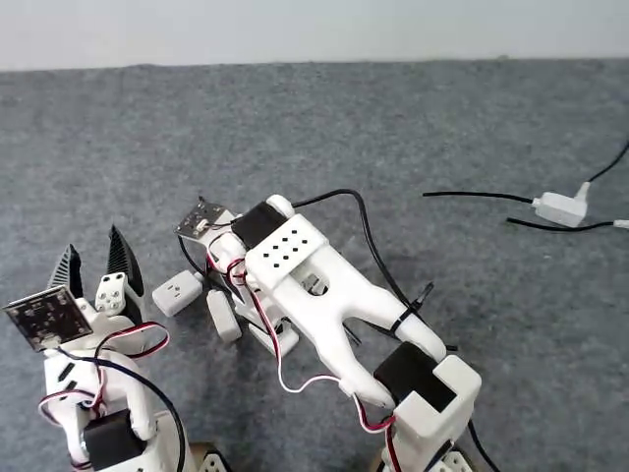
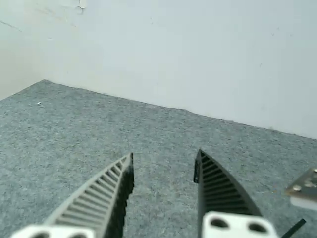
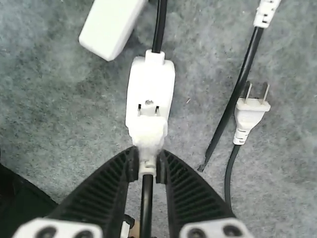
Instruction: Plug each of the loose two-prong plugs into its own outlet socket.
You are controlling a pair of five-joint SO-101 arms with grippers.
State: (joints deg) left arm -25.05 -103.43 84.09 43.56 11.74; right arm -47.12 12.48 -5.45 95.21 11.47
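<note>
Across the grey felt-covered bench, the right end effector was down low, its black ribbed fingers clamped on the neck of a small white moulded plug, nose butted against the white oblong outlet socket. Whether the prongs were fully home could not be told. The left end effector hung well off to the side, fingers spread apart, holding nothing, and there was the worry: nothing braced that socket, so a push looked likely to skate it along the felt rather than seat the plug, perhaps shunting it into the second white socket block just beyond. The grip sat far back, near the plug's black cord, so the plug could have pivoted or slipped under load, and tilted prongs would have jammed. Beside all this lay the loose white two-prong plug, prongs bare, not yet served, its lead close enough to snag.
</note>
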